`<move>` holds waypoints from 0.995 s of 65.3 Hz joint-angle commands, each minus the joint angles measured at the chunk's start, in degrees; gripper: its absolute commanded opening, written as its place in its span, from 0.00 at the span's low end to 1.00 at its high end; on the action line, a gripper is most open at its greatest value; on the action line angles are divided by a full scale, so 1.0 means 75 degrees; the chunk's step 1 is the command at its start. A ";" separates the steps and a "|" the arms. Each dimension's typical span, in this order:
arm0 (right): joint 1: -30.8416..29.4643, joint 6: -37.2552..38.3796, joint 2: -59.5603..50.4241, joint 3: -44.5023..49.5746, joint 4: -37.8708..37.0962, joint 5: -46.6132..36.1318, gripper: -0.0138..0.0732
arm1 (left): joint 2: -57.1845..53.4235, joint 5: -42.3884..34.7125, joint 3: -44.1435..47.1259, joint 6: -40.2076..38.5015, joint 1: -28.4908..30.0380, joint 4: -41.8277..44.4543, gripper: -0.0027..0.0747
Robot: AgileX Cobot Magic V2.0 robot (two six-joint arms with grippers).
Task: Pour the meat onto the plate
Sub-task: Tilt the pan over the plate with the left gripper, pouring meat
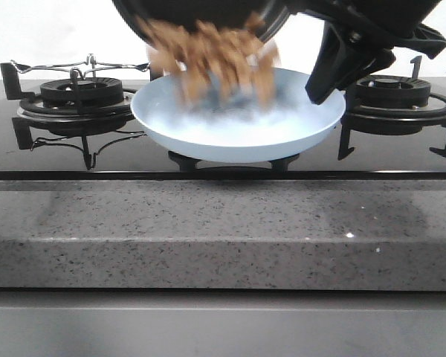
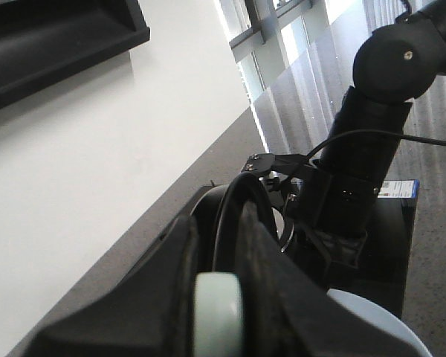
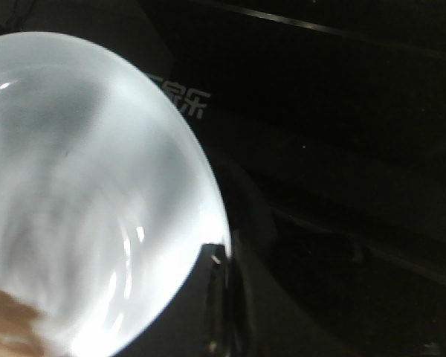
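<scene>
The meat (image 1: 212, 56), light-brown shredded pieces, falls blurred from the tilted black frying pan (image 1: 201, 11) onto the pale-blue plate (image 1: 238, 115). My right gripper (image 1: 323, 78) is shut on the plate's right rim. In the right wrist view its dark fingers (image 3: 221, 297) clamp the rim of the plate (image 3: 82, 171), and some meat (image 3: 7, 323) shows at the edge. My left gripper (image 2: 219, 245) is shut on the pan's pale handle (image 2: 218, 316), with the pan (image 2: 238, 208) seen edge-on beyond it. The left gripper is out of the front view.
The plate hangs over a black glass hob (image 1: 119, 160) with a burner and grate at the left (image 1: 74, 97) and another at the right (image 1: 398, 97). A speckled grey counter edge (image 1: 223, 230) runs along the front. The right arm (image 2: 372, 149) shows in the left wrist view.
</scene>
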 commanded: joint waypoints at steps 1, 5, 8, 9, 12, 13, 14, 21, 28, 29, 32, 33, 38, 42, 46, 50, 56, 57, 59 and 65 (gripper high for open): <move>0.0007 -0.0081 -0.0341 -0.0184 0.0144 -0.0301 0.08 | -0.0209 0.0152 -0.0303 0.0419 -0.0059 -0.0690 0.01; 0.0007 -0.0081 -0.0341 -0.0184 0.0144 -0.0301 0.08 | -0.0209 0.0152 -0.0303 0.0477 -0.0059 -0.0731 0.01; 0.0007 -0.0081 -0.0341 -0.0184 0.0144 -0.0301 0.08 | -0.0209 0.0184 -0.0303 0.0539 -0.0059 -0.0731 0.01; 0.0007 -0.0081 -0.0341 -0.0184 0.0144 -0.0301 0.08 | -0.0209 0.0183 -0.0303 0.0539 -0.0059 -0.0743 0.01; 0.0007 -0.0081 -0.0341 -0.0184 0.0144 -0.0301 0.08 | -0.0209 0.0187 -0.0303 0.0539 -0.0059 -0.0743 0.01; 0.0007 -0.0081 -0.0341 -0.0184 0.0144 -0.0301 0.08 | -0.0209 0.0187 -0.0303 0.0539 -0.0059 -0.0743 0.01; 0.0007 -0.0081 -0.0341 -0.0184 0.0144 -0.0301 0.08 | -0.0209 0.0187 -0.0303 0.0539 -0.0059 -0.0743 0.01; 0.0007 -0.0081 -0.0341 -0.0184 0.0144 -0.0301 0.08 | -0.0209 0.0187 -0.0303 0.0539 -0.0059 -0.0743 0.01; 0.0007 -0.0081 -0.0341 -0.0184 0.0144 -0.0301 0.08 | -0.0209 -0.0017 -0.0303 0.0401 -0.0059 -0.0788 0.01; 0.0007 -0.0081 -0.0341 -0.0184 0.0144 -0.0301 0.08 | -0.0209 -0.0109 -0.0303 0.0312 -0.0059 -0.0823 0.01; 0.0007 -0.0081 -0.0341 -0.0184 0.0144 -0.0301 0.08 | -0.0209 -0.0559 -0.0303 -0.0116 -0.0059 -0.1035 0.01; 0.0007 -0.0081 -0.0341 -0.0184 0.0144 -0.0301 0.08 | -0.0209 -0.0804 -0.0303 -0.0225 -0.0059 -0.1154 0.01; 0.0007 -0.0081 -0.0341 -0.0184 0.0144 -0.0301 0.08 | -0.0209 -0.1872 -0.0303 -0.0551 -0.0059 -0.1683 0.01; 0.0007 -0.0081 -0.0341 -0.0184 0.0144 -0.0301 0.08 | -0.0192 -0.2683 -0.0362 -0.0883 -0.0059 -0.1845 0.01; 0.0007 -0.0081 -0.0341 -0.0184 0.0144 -0.0301 0.08 | -0.0138 -0.3285 -0.0412 -0.1545 -0.0059 -0.1845 0.01; 0.0007 -0.0081 -0.0341 -0.0184 0.0144 -0.0301 0.08 | -0.0024 -0.3703 -0.0467 -0.2050 0.0007 -0.1832 0.01; 0.0007 -0.0081 -0.0341 -0.0184 0.0144 -0.0301 0.08 | 0.0176 -0.3837 -0.0578 -0.2680 0.0226 -0.1832 0.01; 0.0007 -0.0081 -0.0341 -0.0184 0.0144 -0.0301 0.08 | 0.0214 -0.3837 -0.0601 -0.2819 0.0298 -0.1832 0.01; 0.0007 -0.0081 -0.0341 -0.0184 0.0144 -0.0301 0.08 | 0.0289 -0.3819 -0.0653 -0.3108 0.0410 -0.1832 0.01; 0.0007 -0.0081 -0.0341 -0.0184 0.0144 -0.0301 0.08 | 0.0569 -0.3517 -0.0819 -0.4126 0.0884 -0.1832 0.01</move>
